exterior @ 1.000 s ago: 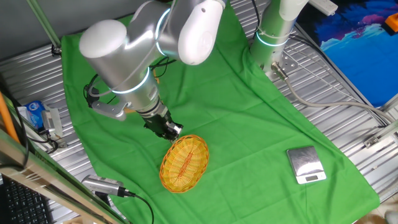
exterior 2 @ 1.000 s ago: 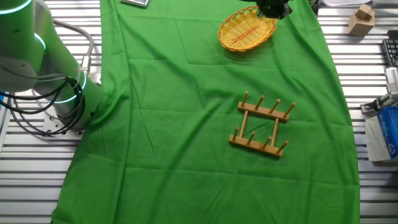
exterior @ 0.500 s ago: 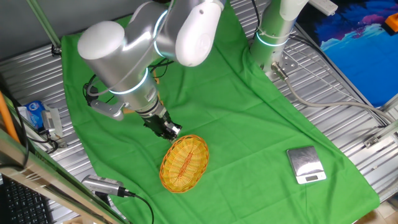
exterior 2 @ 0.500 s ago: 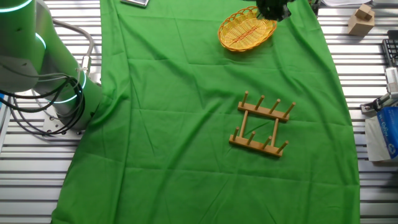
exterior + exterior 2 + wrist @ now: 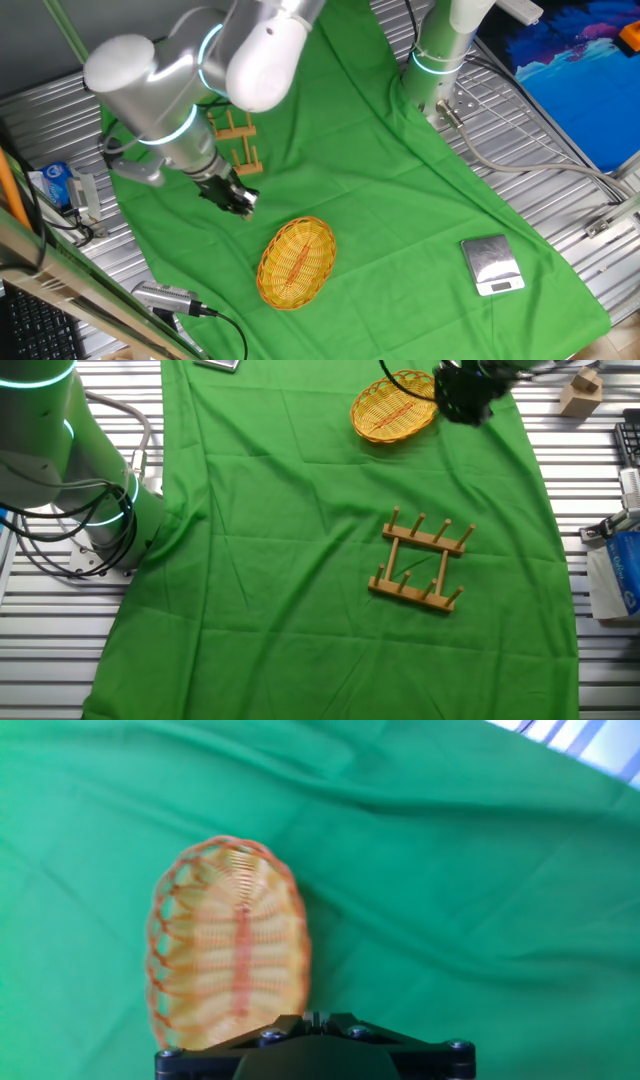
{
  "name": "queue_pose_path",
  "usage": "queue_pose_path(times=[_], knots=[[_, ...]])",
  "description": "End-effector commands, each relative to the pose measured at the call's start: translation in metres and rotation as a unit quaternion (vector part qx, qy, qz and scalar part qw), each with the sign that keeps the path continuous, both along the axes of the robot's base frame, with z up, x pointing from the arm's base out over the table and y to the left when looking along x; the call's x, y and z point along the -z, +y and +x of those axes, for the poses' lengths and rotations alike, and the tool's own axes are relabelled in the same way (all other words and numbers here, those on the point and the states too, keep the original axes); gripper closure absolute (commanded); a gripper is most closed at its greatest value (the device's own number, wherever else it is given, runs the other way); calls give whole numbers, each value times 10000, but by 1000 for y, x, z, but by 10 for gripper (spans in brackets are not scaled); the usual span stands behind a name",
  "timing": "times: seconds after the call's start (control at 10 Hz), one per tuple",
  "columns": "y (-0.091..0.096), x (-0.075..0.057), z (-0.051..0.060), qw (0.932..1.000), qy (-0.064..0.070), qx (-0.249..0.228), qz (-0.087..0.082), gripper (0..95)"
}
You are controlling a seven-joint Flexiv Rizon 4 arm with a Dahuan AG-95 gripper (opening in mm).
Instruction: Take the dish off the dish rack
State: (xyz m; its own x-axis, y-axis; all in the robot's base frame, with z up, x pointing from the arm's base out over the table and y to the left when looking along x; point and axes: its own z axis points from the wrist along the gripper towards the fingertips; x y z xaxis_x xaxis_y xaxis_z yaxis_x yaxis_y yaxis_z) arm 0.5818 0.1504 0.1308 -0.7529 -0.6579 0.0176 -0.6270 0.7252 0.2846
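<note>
The dish [image 5: 295,262], an oval yellow-orange woven tray with reddish centre streaks, lies flat on the green cloth. It also shows in the other fixed view [image 5: 395,405] and in the hand view [image 5: 228,945]. The dish rack [image 5: 420,560] [image 5: 237,135], a small wooden rack with upright pegs, stands empty on the cloth well apart from the dish; part of it shows behind the arm. My gripper [image 5: 237,200] hangs to the upper left of the dish, apart from it and holding nothing. Its fingers show at the bottom of the hand view, closed.
A square silver scale [image 5: 492,265] sits on the cloth to the right of the dish. A second arm's base [image 5: 440,60] stands at the back. A blue-and-white box [image 5: 55,182] lies on the metal slats at the left.
My gripper has drawn away from the dish's rim, to the left. The dish has stayed in place on the cloth. The rack now shows behind the arm.
</note>
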Motion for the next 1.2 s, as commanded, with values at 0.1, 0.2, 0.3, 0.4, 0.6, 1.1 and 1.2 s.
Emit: queue_pose_path(times=[0.1, 0.2, 0.3, 0.4, 0.6, 1.1, 1.2], knots=[[-16, -1, 7, 10000, -25, -54, -18, 950], [-16, -1, 7, 10000, -27, -29, -26, 950], [-16, -1, 7, 10000, -35, -25, -27, 950], [-15, 0, 7, 10000, -30, -7, -29, 950], [-15, 0, 6, 10000, -14, 10, -56, 950], [-14, 1, 7, 10000, -12, 73, -40, 950], [-14, 1, 7, 10000, -15, 74, -31, 950]])
